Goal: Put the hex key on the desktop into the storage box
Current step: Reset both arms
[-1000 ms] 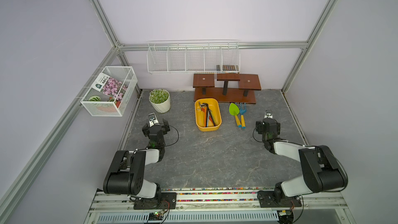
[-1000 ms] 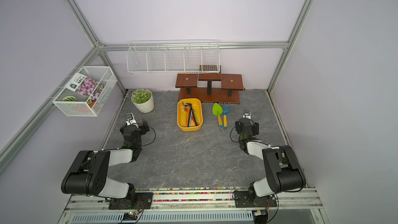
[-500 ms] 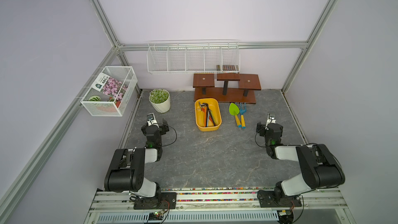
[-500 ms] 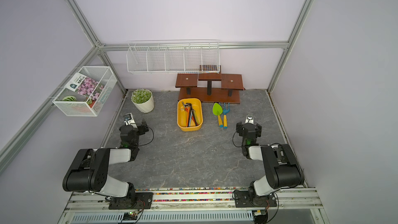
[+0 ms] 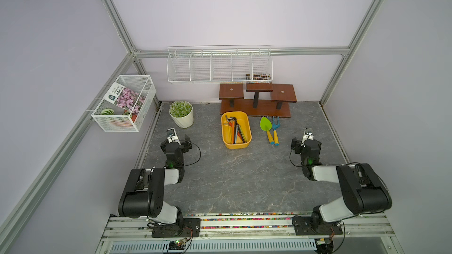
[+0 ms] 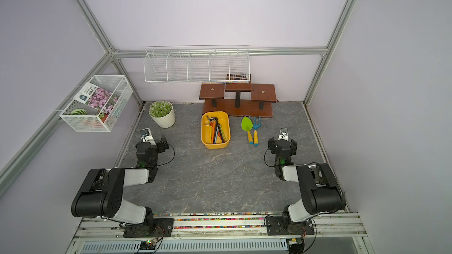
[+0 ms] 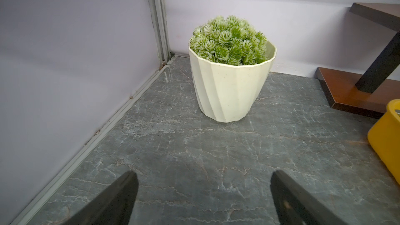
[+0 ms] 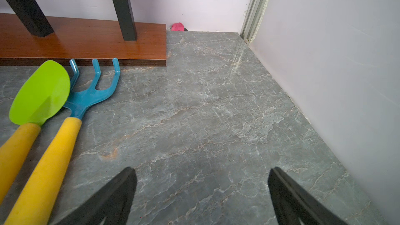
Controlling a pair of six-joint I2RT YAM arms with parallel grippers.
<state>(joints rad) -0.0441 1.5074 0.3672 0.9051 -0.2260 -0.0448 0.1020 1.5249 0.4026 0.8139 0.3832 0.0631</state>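
The yellow storage box [image 5: 236,145] [image 6: 215,145] stands at the back middle of the grey marbled desktop [image 5: 232,174]. Several hex keys [image 5: 235,130] [image 6: 216,131] lie inside it; I see none on the bare desktop. My left gripper [image 5: 179,140] [image 7: 201,175] hovers low near the left wall, open and empty, with the box's corner [image 7: 385,139] off to one side. My right gripper [image 5: 305,141] [image 8: 201,169] sits low near the right wall, open and empty, beside the garden tools.
A potted plant [image 5: 181,116] [image 7: 229,79] stands at the back left. A wooden stand [image 5: 256,103] is behind the box. A green trowel [image 5: 266,128] [image 8: 39,96] and a blue rake [image 5: 276,130] [image 8: 91,91] lie right of the box. Wire baskets [image 5: 124,108] hang on the walls.
The right arm has turned its gripper slightly and its jaws have spread to full width. The left arm has barely moved. The box and its contents have not moved.
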